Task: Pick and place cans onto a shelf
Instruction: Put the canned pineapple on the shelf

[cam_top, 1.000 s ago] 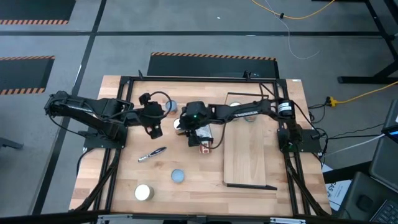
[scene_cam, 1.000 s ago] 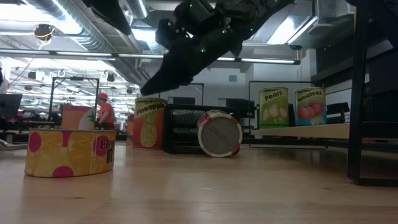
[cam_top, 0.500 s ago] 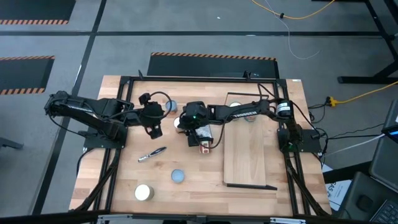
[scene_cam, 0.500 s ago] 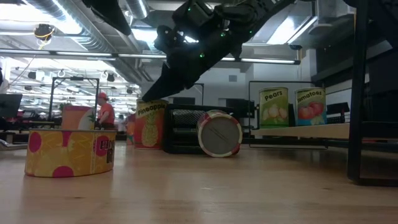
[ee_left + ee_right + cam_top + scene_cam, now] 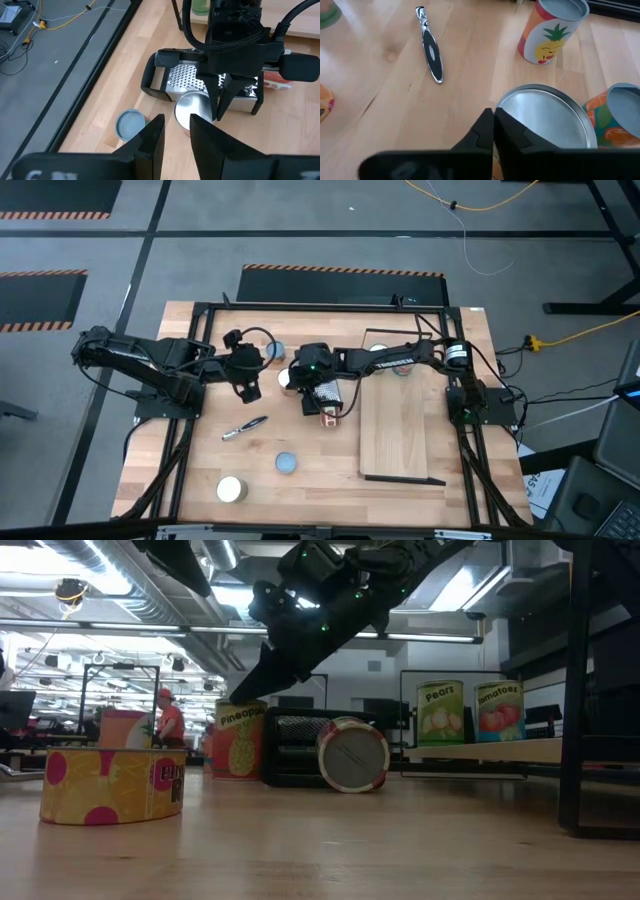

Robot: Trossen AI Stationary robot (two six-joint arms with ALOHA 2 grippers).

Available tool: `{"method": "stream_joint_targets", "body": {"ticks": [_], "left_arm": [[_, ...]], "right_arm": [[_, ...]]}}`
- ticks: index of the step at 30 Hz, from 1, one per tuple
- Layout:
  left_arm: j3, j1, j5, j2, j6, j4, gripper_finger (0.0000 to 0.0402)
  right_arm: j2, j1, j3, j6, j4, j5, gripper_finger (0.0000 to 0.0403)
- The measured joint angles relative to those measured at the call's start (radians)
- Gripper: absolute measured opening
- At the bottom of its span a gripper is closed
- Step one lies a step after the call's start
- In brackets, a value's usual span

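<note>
1. Hovering at the centre of the high view, the right gripper [image 5: 493, 117] has its fingers pressed together and holds nothing. It hangs just over a silver-topped can [image 5: 545, 116], and its own arm hides part of that can from above.
2. Lying under the same arm is a grater [image 5: 187, 79], of which only part shows.
3. Just left of centre, the left gripper [image 5: 176, 125] has its fingers a narrow gap apart and grips nothing.
4. Five cans show on the table from above:
   - the silver-topped one
   - a pale-blue-topped one [image 5: 275, 352] beside it
   - a red one on its side [image 5: 330, 417]
   - another pale-blue-topped one [image 5: 287, 463], lower down
   - a cream-topped one [image 5: 231, 489] at lower left
5. Two more, the pears can [image 5: 440, 712] and the tomatoes can [image 5: 498, 708], stand upright on the shelf [image 5: 400, 435]. From above the right arm mostly hides them.
6. One slim pen-like tool [image 5: 245, 428] lies left of centre.
7. A person in red [image 5: 168, 718] shows small in the background of the low view.
</note>
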Motion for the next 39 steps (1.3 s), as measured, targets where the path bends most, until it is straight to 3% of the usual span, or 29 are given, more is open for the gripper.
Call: {"method": "stream_joint_targets", "body": {"ticks": [13,22,28,39], "left_arm": [[0.000,0.000,0.000,0.000,0.000,0.000,0.0084],[0.000,0.000,0.000,0.000,0.002,0.001,0.0084],[0.000,-0.001,-0.001,0.000,0.002,0.001,0.0084],[0.000,-0.002,0.000,0.000,0.003,0.002,0.0084]], "right_arm": [[-0.044,0.011,-0.006,-0.002,-0.041,0.003,0.0003],[-0.237,0.038,-0.005,-0.002,-0.180,0.001,0.0001],[-0.422,0.077,-0.003,0.065,-0.367,0.005,0.0001],[-0.733,0.239,-0.045,0.319,-0.736,0.243,0.0000]]}}
